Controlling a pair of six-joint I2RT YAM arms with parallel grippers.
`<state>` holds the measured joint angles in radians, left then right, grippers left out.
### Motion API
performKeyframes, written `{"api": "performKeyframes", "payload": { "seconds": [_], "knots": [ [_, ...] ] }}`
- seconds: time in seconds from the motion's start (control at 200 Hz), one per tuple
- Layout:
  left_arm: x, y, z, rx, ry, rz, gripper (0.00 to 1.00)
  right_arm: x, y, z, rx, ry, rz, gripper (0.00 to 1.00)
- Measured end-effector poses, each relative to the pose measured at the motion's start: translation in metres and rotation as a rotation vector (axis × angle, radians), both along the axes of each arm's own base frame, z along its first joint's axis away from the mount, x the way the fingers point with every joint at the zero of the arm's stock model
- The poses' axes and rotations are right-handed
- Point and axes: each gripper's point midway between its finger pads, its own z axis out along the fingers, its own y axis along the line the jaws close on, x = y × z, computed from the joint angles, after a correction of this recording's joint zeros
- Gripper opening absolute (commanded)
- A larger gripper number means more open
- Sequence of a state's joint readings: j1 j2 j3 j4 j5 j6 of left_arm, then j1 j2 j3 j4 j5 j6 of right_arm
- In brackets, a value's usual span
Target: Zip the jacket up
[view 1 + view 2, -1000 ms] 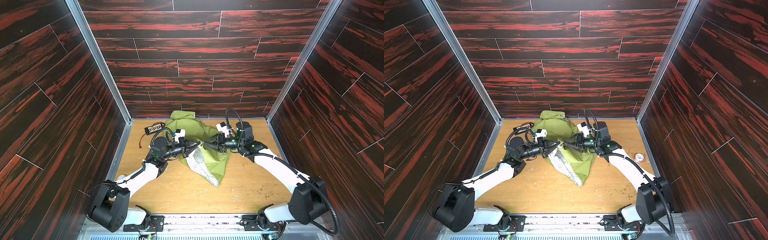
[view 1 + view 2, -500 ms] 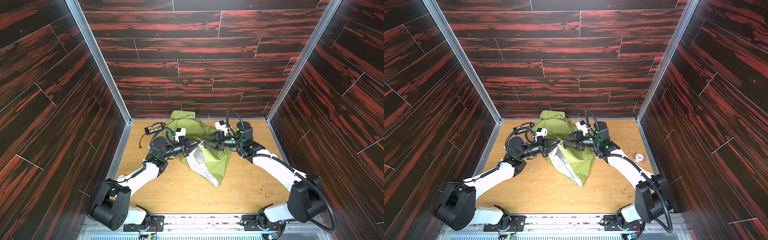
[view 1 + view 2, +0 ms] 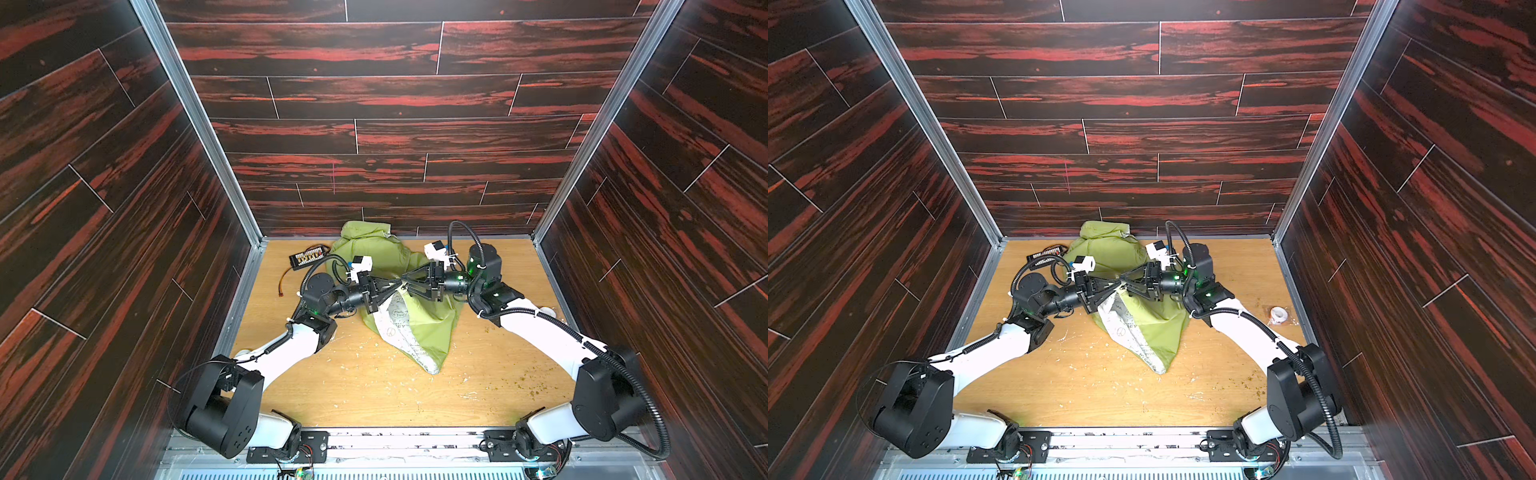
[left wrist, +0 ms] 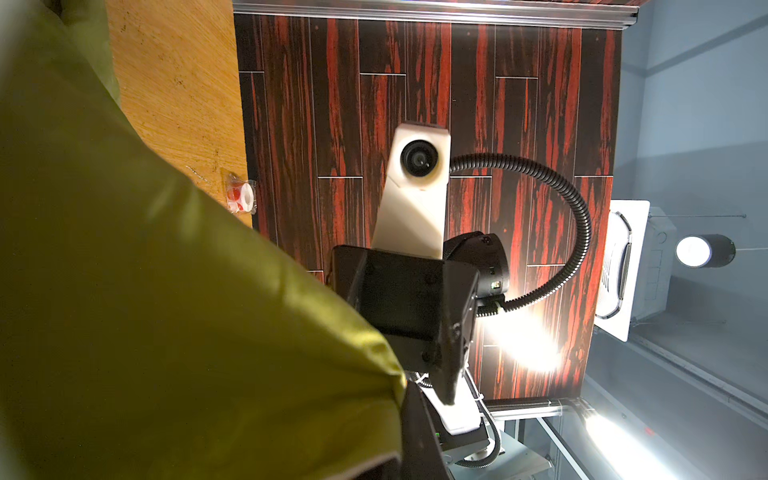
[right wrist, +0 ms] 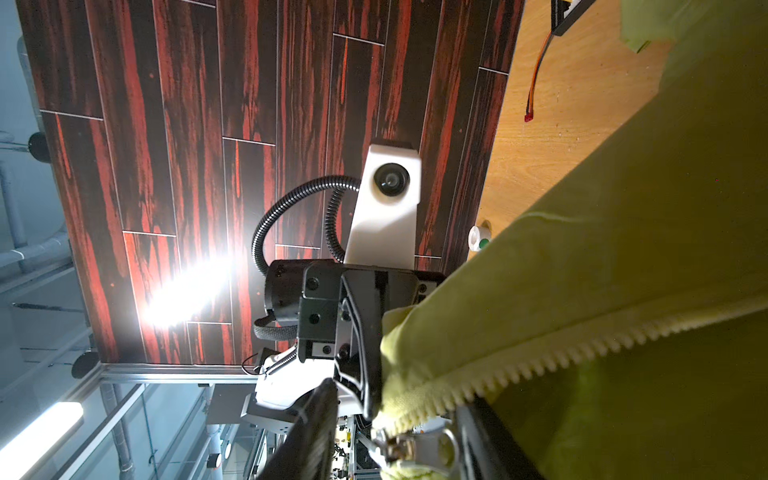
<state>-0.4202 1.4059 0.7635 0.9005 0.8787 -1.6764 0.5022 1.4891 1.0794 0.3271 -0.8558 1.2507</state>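
The jacket (image 3: 432, 320) is laid across the middle of the table (image 3: 353, 386), with its long axis running far to near. One end is bunched against the far wall, and the other is pointed at the near edge, ending in a narrow tip on the wood. Its middle is raised off the table, and white printed lining (image 3: 399, 328) is turned outward on the left side.

The left gripper (image 3: 395, 286) is clenched on the raised fabric edge, beside the zipper teeth (image 5: 540, 365). The right gripper (image 3: 406, 282) is brought tip to tip with it from the right. Its jaws are seen apart in the right wrist view, with the zipper slider (image 5: 415, 449) between them. Contact with the slider cannot be made out, and the slider is partly cut off there.

In both top views the pinch point is too small to be read. About a third of the left wrist view is filled by blurred green fabric.
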Motion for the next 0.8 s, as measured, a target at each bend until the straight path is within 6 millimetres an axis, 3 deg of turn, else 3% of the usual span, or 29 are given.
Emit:
{"api": "performKeyframes", "payload": {
  "seconds": [0.291,0.711,0.802],
  "knots": [
    [0.0005,0.0003,0.0005,-0.002,-0.003,0.003,0.0,0.0008,-0.0005,-0.0015,-0.01,0.009,-0.004,0.22],
    [0.0017,0.0001,-0.0008,-0.001,0.002,0.007,0.0,0.0026,-0.003,-0.0035,-0.018,0.017,-0.01,0.0],
    [0.0025,-0.0003,-0.0026,0.001,0.006,0.007,0.0,0.0028,-0.0034,-0.0046,-0.021,0.023,-0.012,0.0]
  ]
}}
